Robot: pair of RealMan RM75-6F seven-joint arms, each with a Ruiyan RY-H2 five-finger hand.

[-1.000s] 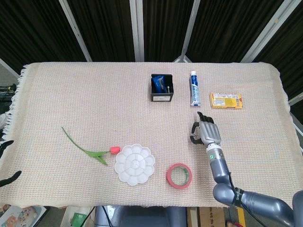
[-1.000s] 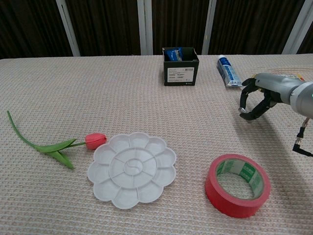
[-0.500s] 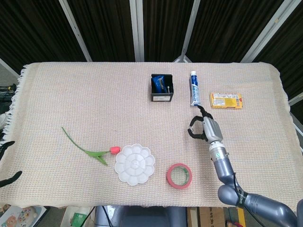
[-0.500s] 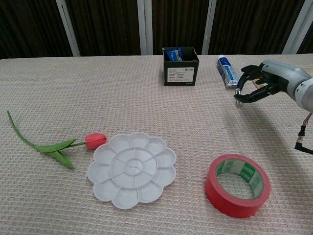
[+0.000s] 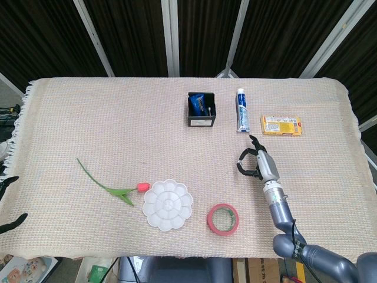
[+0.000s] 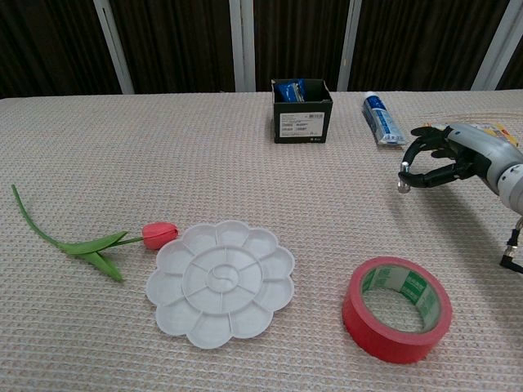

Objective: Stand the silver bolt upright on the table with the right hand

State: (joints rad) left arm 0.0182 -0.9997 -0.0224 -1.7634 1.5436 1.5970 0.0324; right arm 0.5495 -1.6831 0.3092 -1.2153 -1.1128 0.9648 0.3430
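The silver bolt is small and shiny. My right hand pinches it between thumb and fingertip at the right of the table, in front of the toothpaste tube. The bolt hangs under the fingertips close to the cloth; I cannot tell whether it touches. In the head view the right hand is right of centre, its fingers curled toward the left, and the bolt is only a speck there. Only two dark fingertips of my left hand show at the left edge, spread apart with nothing between them.
A black box with blue packets stands at the back centre, a toothpaste tube and a yellow packet to its right. A red tape roll, a white flower-shaped palette and a tulip lie nearer the front.
The right hand, with the bolt pinched, rose and swung toward the toothpaste tube. It has since come back down slightly toward the cloth. Nothing else moved.
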